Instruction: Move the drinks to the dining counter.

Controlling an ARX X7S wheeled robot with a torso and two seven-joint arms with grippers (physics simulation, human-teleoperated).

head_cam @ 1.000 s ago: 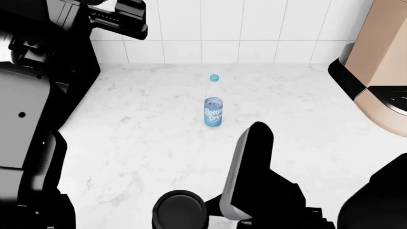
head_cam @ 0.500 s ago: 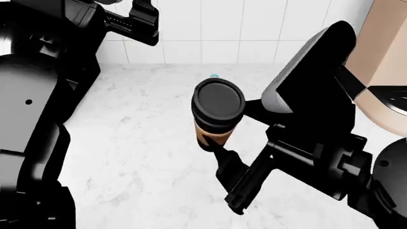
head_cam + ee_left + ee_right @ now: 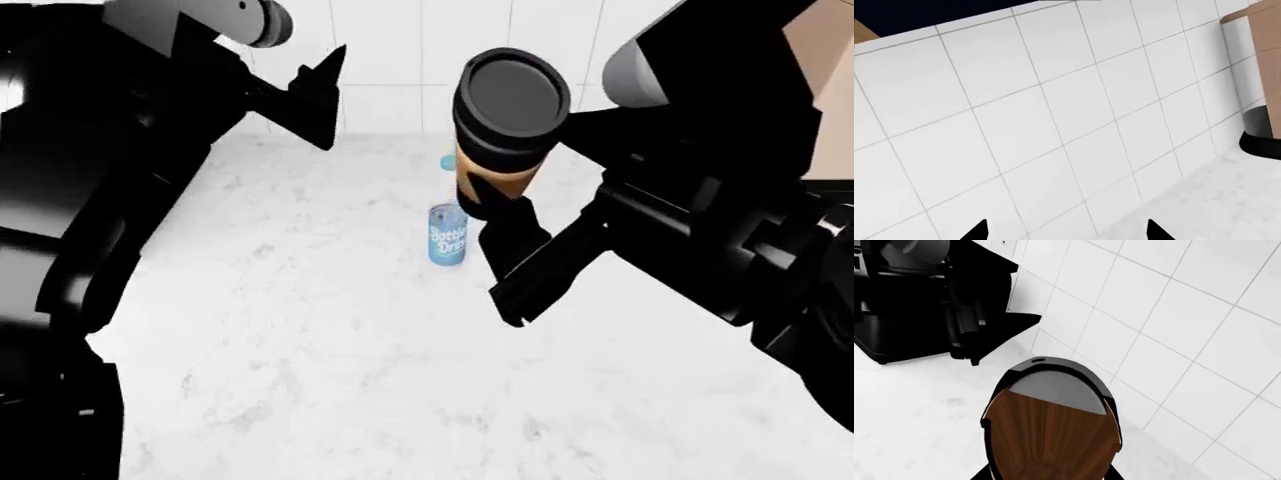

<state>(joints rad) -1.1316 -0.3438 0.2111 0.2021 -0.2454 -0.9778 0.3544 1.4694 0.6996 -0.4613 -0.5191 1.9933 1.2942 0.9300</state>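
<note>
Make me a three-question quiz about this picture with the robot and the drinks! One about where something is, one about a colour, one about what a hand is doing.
1. Where does the water bottle stand?
A. On the marble worktop
B. In a sink
C. On the floor

2. What colour is the lid of the coffee cup?
A. Red
B. Black
C. Yellow

3. What is the right tool doing?
A. Hanging with nothing in it
B. Holding the bottle
C. Holding the coffee cup in the air

Answers: 1 A, the bottle is upright on the grey-veined top by the white tiles. 2 B, the round lid seen from above is black. 3 C, the tool is shut on the brown cup, which hangs above the worktop.
</note>
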